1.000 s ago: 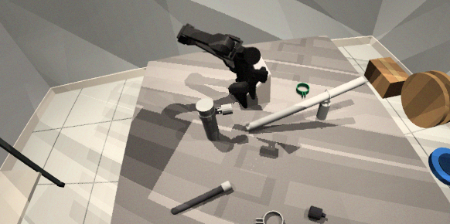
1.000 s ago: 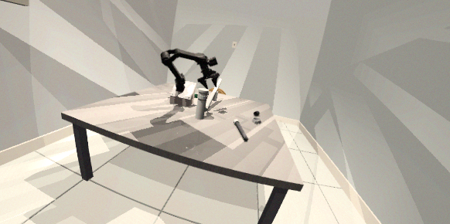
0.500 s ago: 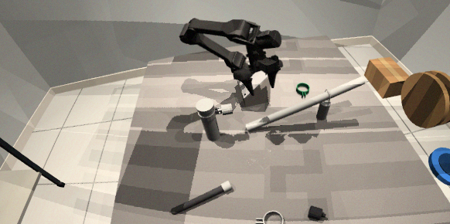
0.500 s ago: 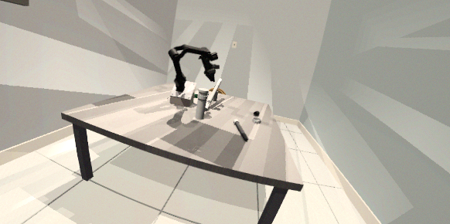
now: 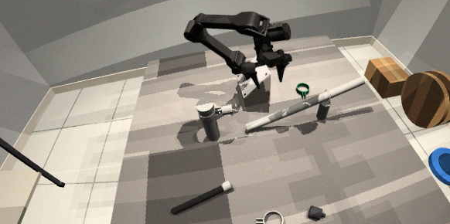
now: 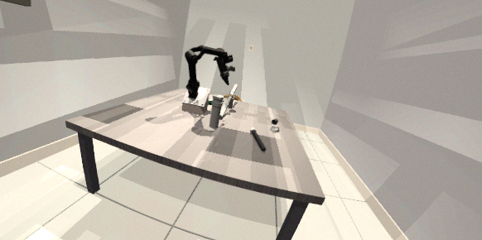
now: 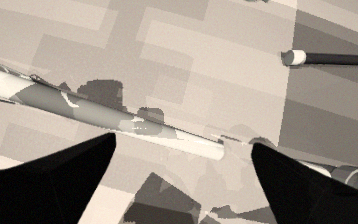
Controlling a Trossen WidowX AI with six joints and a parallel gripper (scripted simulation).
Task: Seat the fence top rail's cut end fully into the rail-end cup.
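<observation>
The pale rail (image 5: pixel 301 106) (image 6: pixel 234 88) (image 7: pixel 95 116) passes through the loop cap (image 5: pixel 327 94) on the small post (image 5: pixel 323 112) and slopes down. Its lower end is at or close to the table, short of the big post (image 5: pixel 210 127) (image 6: pixel 214 114) and outside the cup. The white rail-end cup (image 5: pixel 227 110) sticks out from the brace band (image 5: pixel 206 114), which sits up near the post cap. My gripper (image 5: pixel 270 83) (image 6: pixel 227 80) (image 7: pixel 184 144) is open and empty, above the table on the arm-base side of the rail, apart from it. In the wrist view the rail's end shows between and beyond the fingertips.
A green ring clamp (image 5: pixel 302 89) lies behind the rail. A dark bar with a white end (image 5: pixel 199 200) (image 6: pixel 258 140) (image 7: pixel 337 59), a pale ring clamp (image 5: pixel 282 218) and a small dark piece (image 5: pixel 315 212) lie toward the front. The arm's base block (image 5: pixel 255 96) stands behind the post and rail.
</observation>
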